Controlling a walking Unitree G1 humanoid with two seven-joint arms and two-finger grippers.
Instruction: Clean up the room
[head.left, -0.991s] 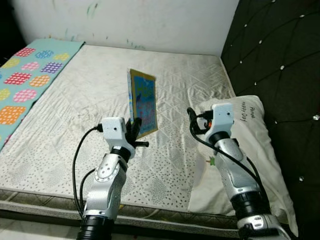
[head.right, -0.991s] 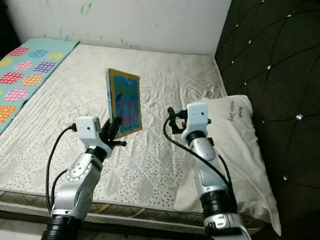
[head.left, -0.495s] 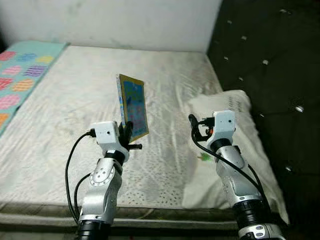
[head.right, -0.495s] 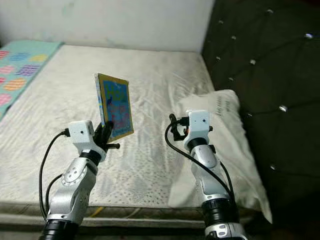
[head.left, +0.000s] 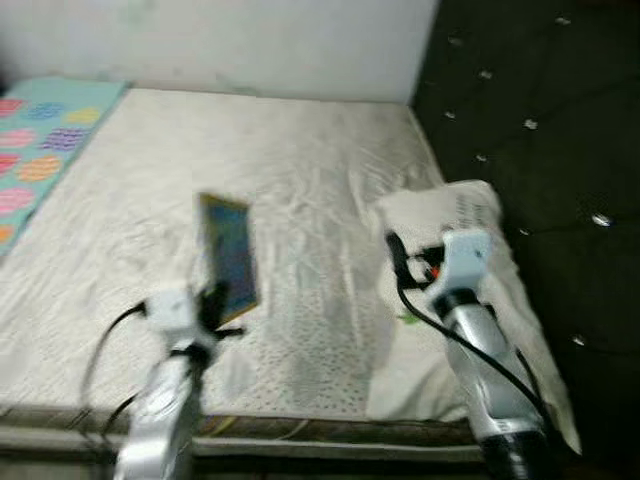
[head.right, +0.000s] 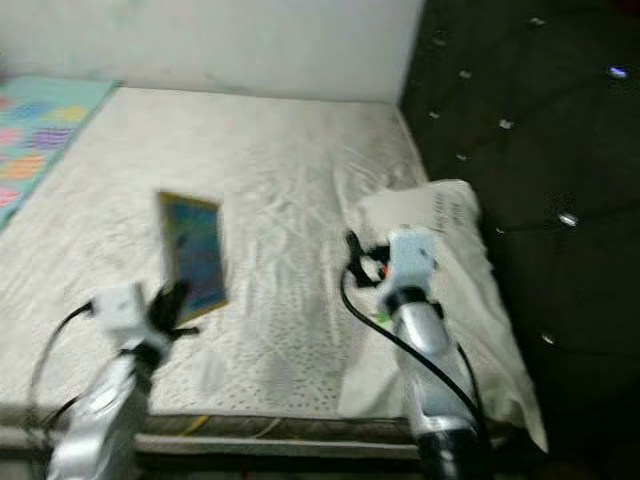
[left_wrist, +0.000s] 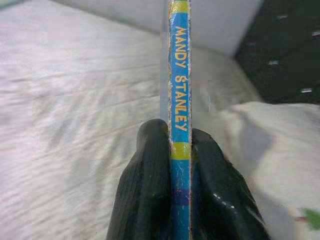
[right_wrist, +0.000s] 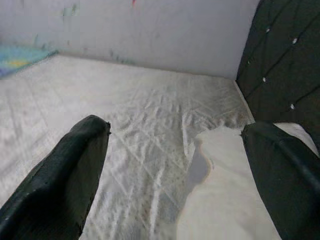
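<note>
A thin blue and yellow picture book (head.left: 228, 258) stands upright above the white mattress (head.left: 250, 180), held by its lower edge. My left gripper (head.left: 215, 300) is shut on the book; in the left wrist view its black fingers (left_wrist: 150, 165) pinch the spine (left_wrist: 179, 90), which reads "MANDY STANLEY". My right gripper (head.left: 395, 252) hovers open over the near right of the bed, beside the white pillow (head.left: 470, 215). The right wrist view has its two fingers (right_wrist: 65, 170) far apart with nothing between them. The eye views are blurred.
A dark tufted headboard (head.left: 540, 130) runs along the right side. A turquoise blanket with coloured dots (head.left: 45, 125) lies at the far left of the bed. A white wall (head.left: 230, 40) stands behind. The mattress's front edge (head.left: 300, 430) is close to me.
The whole picture has shifted and blurred, so the camera has moved. My left arm with the book has dropped lower and further left in view. The right gripper stays open.
</note>
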